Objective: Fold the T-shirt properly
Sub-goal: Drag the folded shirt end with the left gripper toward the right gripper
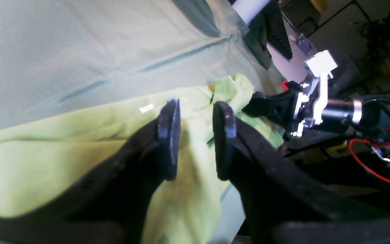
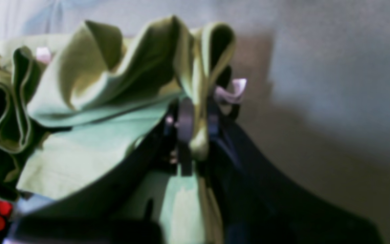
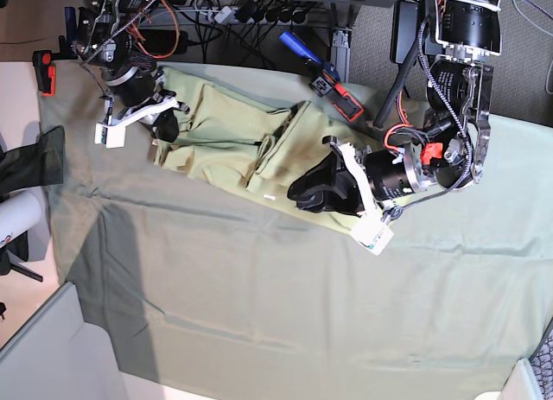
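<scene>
Yellow-green T-shirt [image 2: 90, 91] bunched in right pincer [image 2: 196, 128].

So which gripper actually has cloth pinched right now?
The right gripper: its jaws are shut on a T-shirt fold. The left gripper stands open above the shirt.

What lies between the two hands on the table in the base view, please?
In the base view, the T-shirt spans the stretch between the right hand and the left hand, lying creased on the grey-green cloth.
</scene>
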